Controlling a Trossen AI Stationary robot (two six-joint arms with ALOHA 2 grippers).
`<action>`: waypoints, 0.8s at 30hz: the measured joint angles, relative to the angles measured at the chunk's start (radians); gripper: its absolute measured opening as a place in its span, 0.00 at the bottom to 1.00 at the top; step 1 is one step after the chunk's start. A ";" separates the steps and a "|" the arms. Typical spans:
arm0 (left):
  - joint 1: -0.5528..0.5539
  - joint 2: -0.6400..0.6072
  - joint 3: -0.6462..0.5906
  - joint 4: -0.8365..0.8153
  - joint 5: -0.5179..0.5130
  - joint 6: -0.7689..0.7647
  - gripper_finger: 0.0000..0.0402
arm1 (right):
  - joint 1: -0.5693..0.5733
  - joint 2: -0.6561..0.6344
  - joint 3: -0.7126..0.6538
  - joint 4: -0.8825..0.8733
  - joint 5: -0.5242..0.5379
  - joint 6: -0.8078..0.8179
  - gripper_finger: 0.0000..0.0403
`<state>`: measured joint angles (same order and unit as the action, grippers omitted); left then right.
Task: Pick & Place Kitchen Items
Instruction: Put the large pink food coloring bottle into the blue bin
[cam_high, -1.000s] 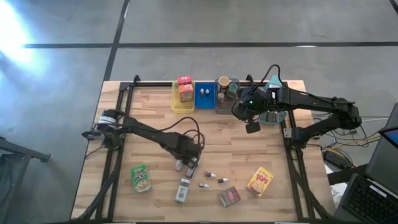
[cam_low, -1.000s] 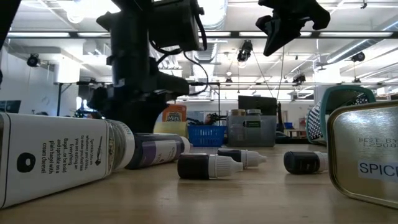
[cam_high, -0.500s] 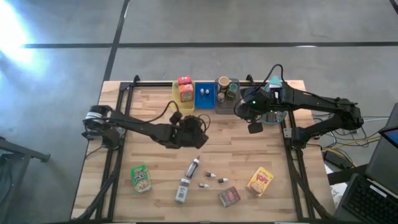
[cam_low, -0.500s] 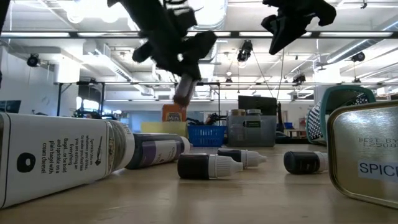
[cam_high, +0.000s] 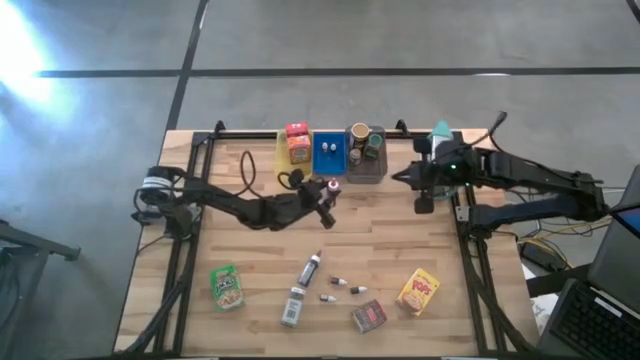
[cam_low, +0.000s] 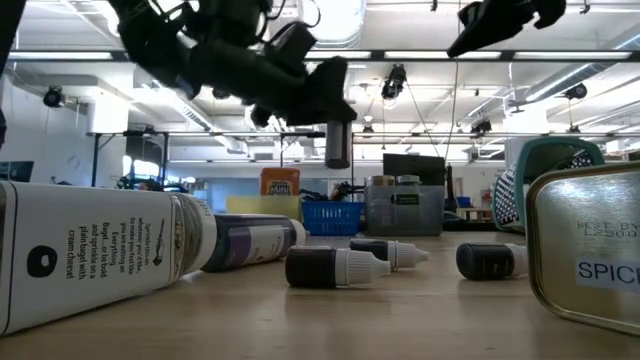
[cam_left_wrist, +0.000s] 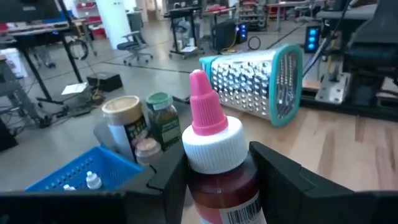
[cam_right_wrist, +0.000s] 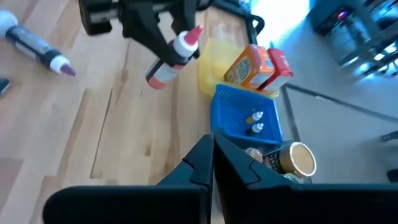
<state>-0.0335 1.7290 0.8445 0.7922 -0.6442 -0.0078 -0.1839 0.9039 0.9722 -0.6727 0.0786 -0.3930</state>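
Left wrist view: the left gripper (cam_left_wrist: 217, 180) grasps a pink-capped bottle (cam_left_wrist: 214, 155) above the table. Best lowered upright over a far tray (cam_high: 328, 152). The right gripper (cam_right_wrist: 212, 163), clenched empty, waits right.

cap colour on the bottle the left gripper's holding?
Pink pointed tip on a white collar, on the bottle gripped by the left gripper. Left wrist view shows it best.
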 joint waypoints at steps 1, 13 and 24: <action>0.004 0.000 -0.016 0.016 0.012 0.000 0.40 | 0.000 -0.019 -0.017 0.016 0.000 0.004 0.02; 0.026 0.003 -0.065 0.065 0.109 0.050 0.40 | 0.000 -0.067 -0.122 0.165 0.000 0.001 0.02; 0.024 0.180 -0.064 0.318 0.025 0.165 0.39 | 0.000 -0.023 -0.114 0.186 0.001 0.000 0.02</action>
<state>-0.0097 1.9093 0.7802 1.1107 -0.6193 0.1575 -0.1841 0.8814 0.8577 -0.4865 0.0791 -0.3927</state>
